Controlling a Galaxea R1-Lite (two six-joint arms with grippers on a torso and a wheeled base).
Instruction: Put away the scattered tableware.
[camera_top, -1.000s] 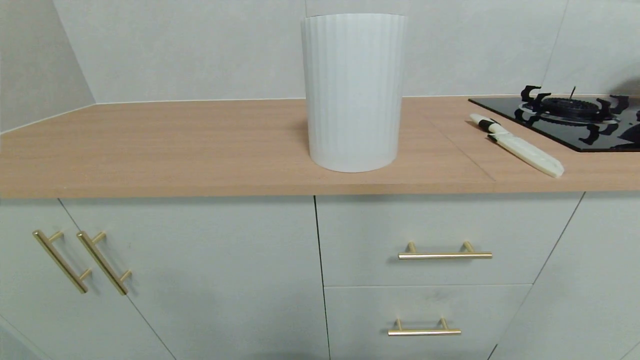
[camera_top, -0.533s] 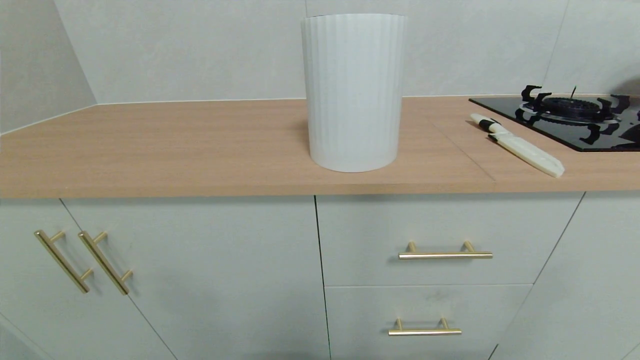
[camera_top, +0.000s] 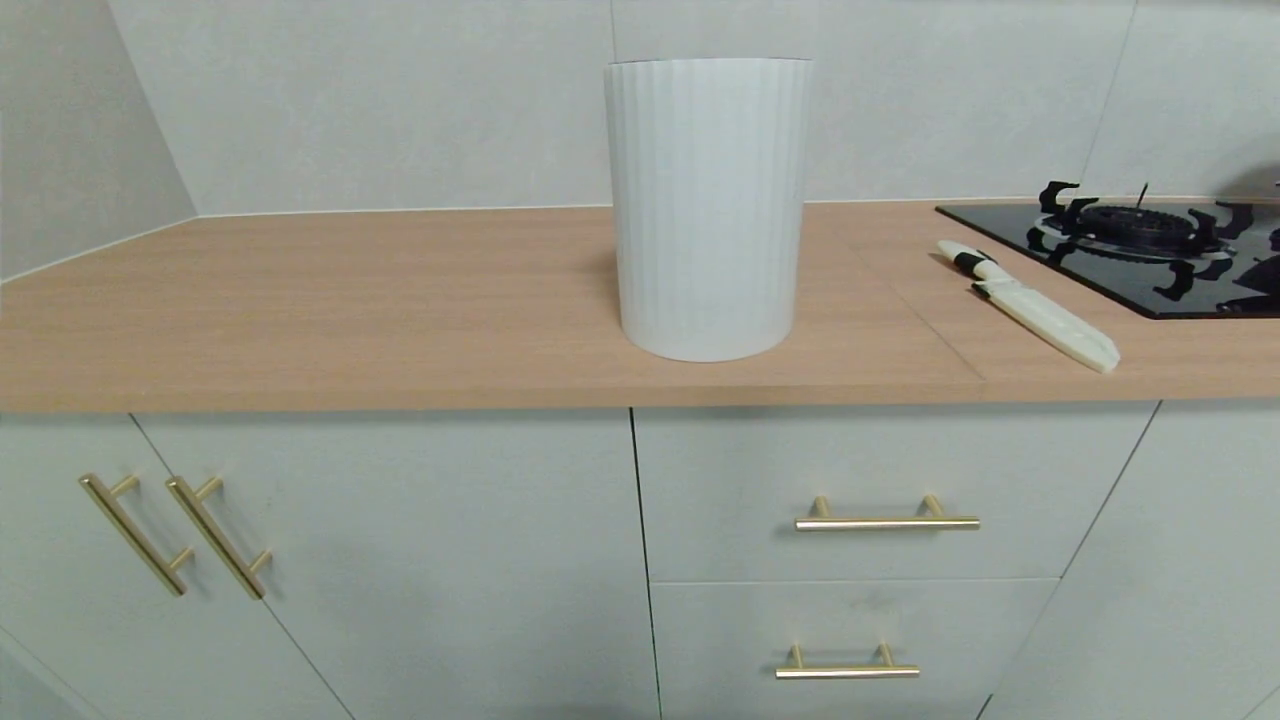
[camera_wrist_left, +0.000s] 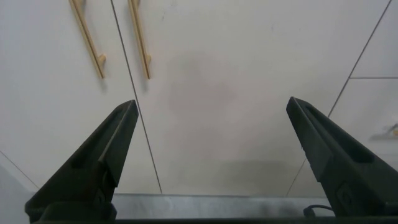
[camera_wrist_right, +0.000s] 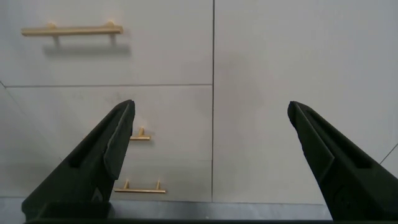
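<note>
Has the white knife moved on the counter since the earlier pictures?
No. The knife keeps its place between the white container and the hob; the camera shifted.

Matt ribbed holder (camera_top: 707, 210) stands on wood-grain counter (camera_top: 300, 300).

Wide-spread gripper (camera_wrist_left: 211, 104) before cabinet doors (camera_wrist_left: 249, 43)

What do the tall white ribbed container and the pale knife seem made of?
Tall white ribbed container: matte plastic or ceramic, judging by even vertical ribs without gloss. Pale knife: possibly ceramic or plastic; off-white blade, black band on handle.
</note>
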